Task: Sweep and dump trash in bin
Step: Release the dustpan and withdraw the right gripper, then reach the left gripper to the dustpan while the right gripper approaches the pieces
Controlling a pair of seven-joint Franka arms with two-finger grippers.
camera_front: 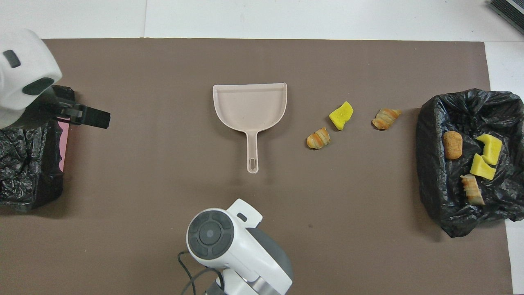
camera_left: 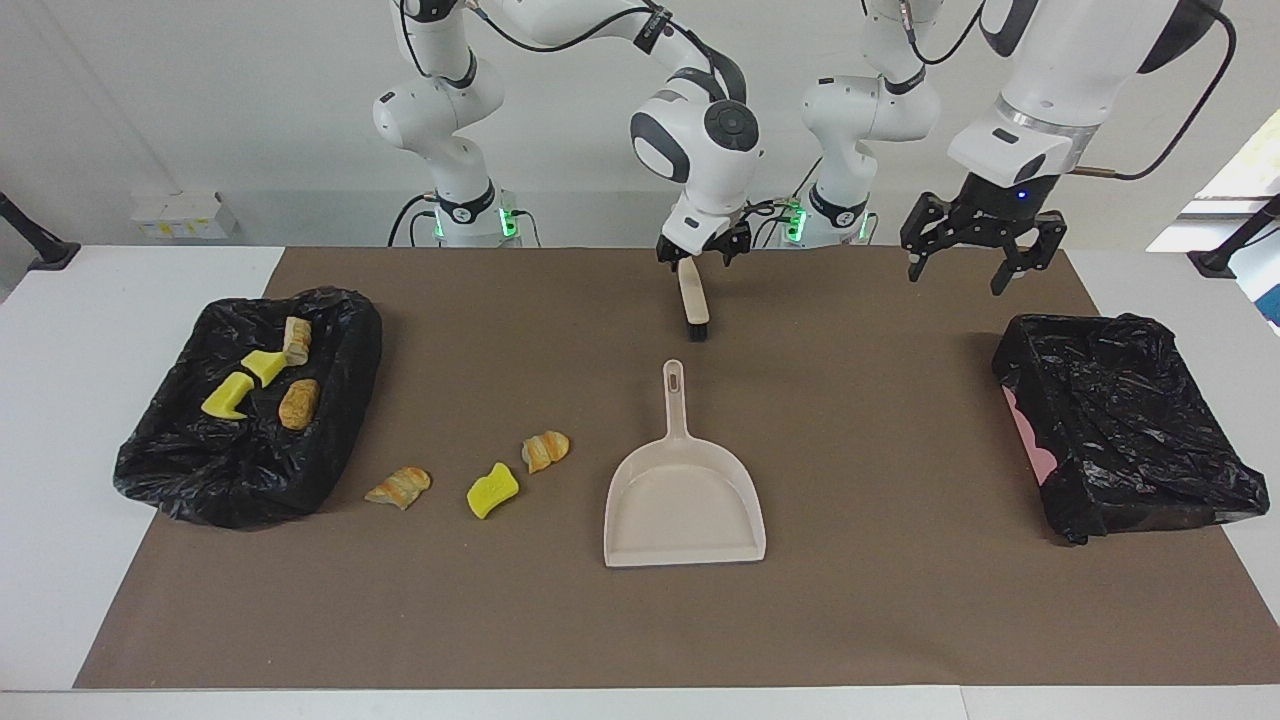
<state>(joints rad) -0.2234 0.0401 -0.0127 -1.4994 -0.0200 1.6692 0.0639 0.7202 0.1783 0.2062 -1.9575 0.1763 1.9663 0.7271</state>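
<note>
Three scraps of trash lie on the brown mat: a striped pastry lump (camera_left: 399, 487) (camera_front: 385, 118), a yellow spongy chunk (camera_left: 492, 490) (camera_front: 341, 115) and a second pastry lump (camera_left: 545, 450) (camera_front: 318, 138). Beside them lies a beige dustpan (camera_left: 685, 500) (camera_front: 249, 106), its handle toward the robots. My right gripper (camera_left: 700, 255) is open at a small brush (camera_left: 693, 300), bristles just above the mat, nearer the robots than the dustpan; in the overhead view its wrist hides both. My left gripper (camera_left: 980, 265) (camera_front: 88, 114) hangs open and empty above the mat.
A black-bagged bin (camera_left: 170, 470) (camera_front: 450, 217) at the right arm's end holds two yellow chunks (camera_left: 228, 395) and two pastry lumps (camera_left: 298, 402). A second black-bagged bin (camera_left: 1120, 430) (camera_front: 24, 164) with a pink side stands at the left arm's end, by the left gripper.
</note>
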